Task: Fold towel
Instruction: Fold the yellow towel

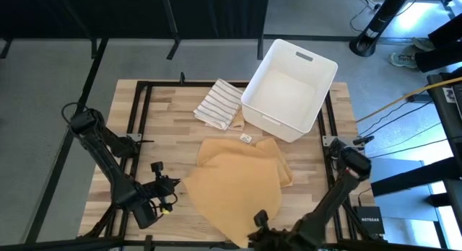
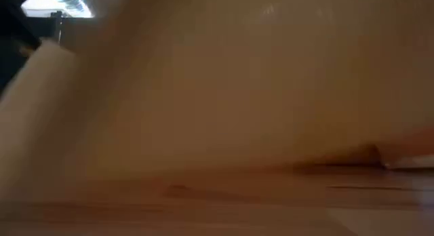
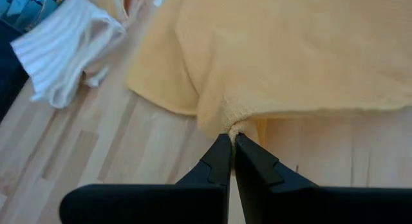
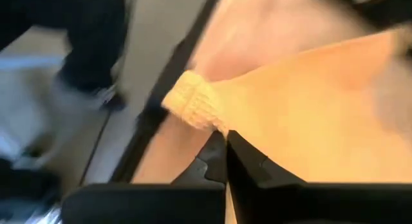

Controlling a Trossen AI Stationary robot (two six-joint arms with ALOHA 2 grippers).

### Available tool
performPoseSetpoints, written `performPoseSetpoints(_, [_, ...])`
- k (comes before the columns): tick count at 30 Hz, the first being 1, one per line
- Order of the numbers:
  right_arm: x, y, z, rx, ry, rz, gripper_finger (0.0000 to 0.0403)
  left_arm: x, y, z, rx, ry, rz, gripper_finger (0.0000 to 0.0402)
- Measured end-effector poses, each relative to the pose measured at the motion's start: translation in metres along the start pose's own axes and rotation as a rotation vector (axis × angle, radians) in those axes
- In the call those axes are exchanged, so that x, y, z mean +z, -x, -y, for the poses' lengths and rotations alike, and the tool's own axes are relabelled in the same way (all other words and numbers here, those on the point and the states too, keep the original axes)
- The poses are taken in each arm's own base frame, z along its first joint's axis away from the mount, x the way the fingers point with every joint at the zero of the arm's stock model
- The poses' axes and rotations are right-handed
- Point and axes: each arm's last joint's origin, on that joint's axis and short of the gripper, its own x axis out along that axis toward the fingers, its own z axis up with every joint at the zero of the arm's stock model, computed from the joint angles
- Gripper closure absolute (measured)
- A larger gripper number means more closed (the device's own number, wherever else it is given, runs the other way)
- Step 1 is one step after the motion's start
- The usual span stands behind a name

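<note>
A yellow towel (image 1: pixel 238 175) lies spread and rumpled on the wooden table, and its cloth also fills the low view (image 2: pixel 237 93). My left gripper (image 1: pixel 175 190) is at the towel's near-left corner, shut on it. Close to the table's near edge, my right gripper (image 1: pixel 258 221) is shut on the towel's near corner. The rest of the towel rests on the table, with a folded-over lump toward its right side (image 1: pixel 281 168). My left gripper pinches the towel's near-left corner (image 3: pixel 235 125) between its two fingers, slanting down from the table's left. The cloth is bunched at the fingertips. The edge running off from there (image 3: pixel 322 110) is raised off the wood and fairly straight. My right gripper pinches the towel just behind its near corner (image 4: pixel 235 127) between its two fingers, slanting down. The hemmed corner tip (image 4: pixel 190 102) sticks out past the fingertips. The cloth here is lifted off the table; one layer or several, I cannot tell.
A white striped cloth (image 1: pixel 219 103) lies folded at the table's far side, left of a white plastic bin (image 1: pixel 289 89) at the far right. A small white tag (image 1: pixel 246 138) lies by the towel's far edge. Bare wood shows at the table's far left (image 1: pixel 162 110).
</note>
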Motion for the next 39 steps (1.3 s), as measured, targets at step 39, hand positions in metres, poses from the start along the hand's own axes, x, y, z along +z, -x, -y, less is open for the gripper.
performPoseSetpoints(39, [0.067,0.263,0.291,-0.928,-0.343,0.276,0.0399,0.188,0.225,-0.238,0.036,0.152,0.782,0.0396])
